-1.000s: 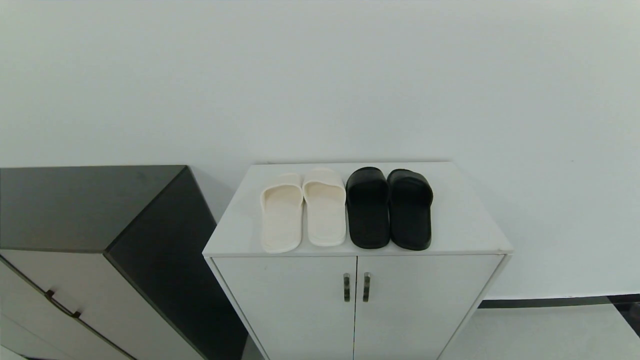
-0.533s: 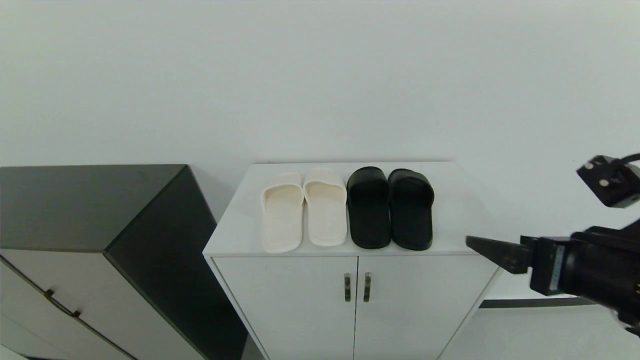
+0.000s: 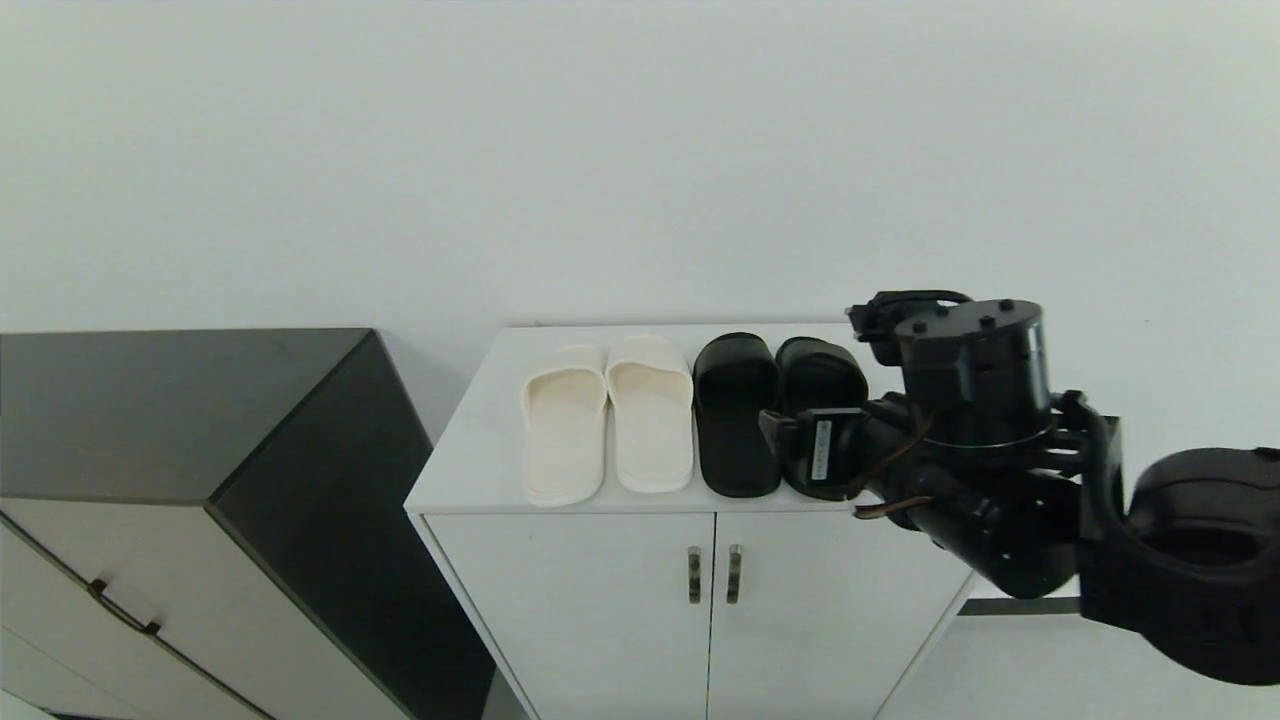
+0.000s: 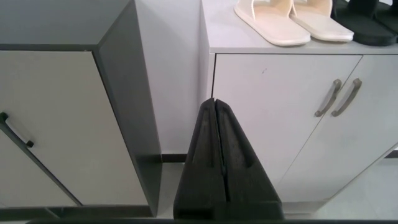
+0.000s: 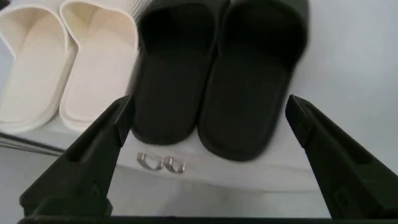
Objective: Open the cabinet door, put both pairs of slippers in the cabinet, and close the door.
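A white pair of slippers (image 3: 605,420) and a black pair of slippers (image 3: 735,415) lie side by side on top of the white cabinet (image 3: 480,470). Both its doors are shut, with two metal handles (image 3: 712,574) at the middle seam. My right arm (image 3: 970,450) hangs at the cabinet's front right, covering part of the right black slipper. My right gripper (image 5: 209,102) is open wide, its fingers (image 5: 93,168) spread to either side of the black pair (image 5: 217,81), above it. My left gripper (image 4: 215,106) is shut and empty, low in front of the left door (image 4: 273,106).
A dark cabinet (image 3: 180,420) with pale drawer fronts stands close to the left of the white one, with a narrow gap between them. A plain white wall is behind. Open floor (image 3: 1050,670) lies to the right.
My right arm has come into the head view from the right and swung left, up to the black slippers. The slippers and doors have not moved.
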